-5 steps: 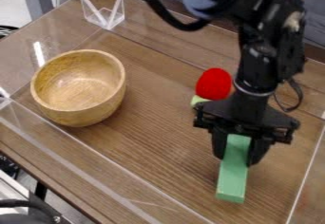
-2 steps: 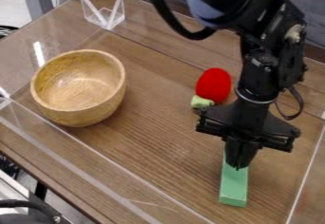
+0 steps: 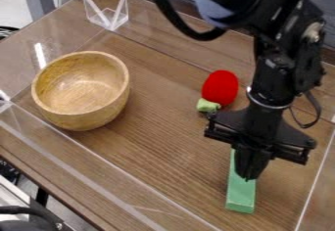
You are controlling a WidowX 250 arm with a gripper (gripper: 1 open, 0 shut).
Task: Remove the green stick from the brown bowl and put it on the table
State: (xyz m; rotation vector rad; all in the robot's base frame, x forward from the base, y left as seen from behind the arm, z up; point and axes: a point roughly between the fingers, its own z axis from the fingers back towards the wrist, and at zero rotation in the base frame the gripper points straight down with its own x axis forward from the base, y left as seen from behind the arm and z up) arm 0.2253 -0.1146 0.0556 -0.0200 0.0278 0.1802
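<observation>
The green stick (image 3: 241, 192) lies flat on the table (image 3: 157, 137) at the front right, close to the right acrylic wall. My gripper (image 3: 249, 168) hangs straight down over the stick's far end with its fingers pressed together and nothing between them; I cannot tell whether the tips touch the stick. The brown bowl (image 3: 81, 90) stands at the left, upright and empty, well apart from both the gripper and the stick.
A red strawberry toy (image 3: 221, 86) with a small green stem lies just behind the gripper. Low clear acrylic walls (image 3: 144, 201) edge the tabletop, and a clear folded stand (image 3: 108, 15) sits at the back left. The arm rises over the right side.
The fingers stood open astride the stick a second ago and have since closed. The gripper has not risen and the stick stays on the table.
</observation>
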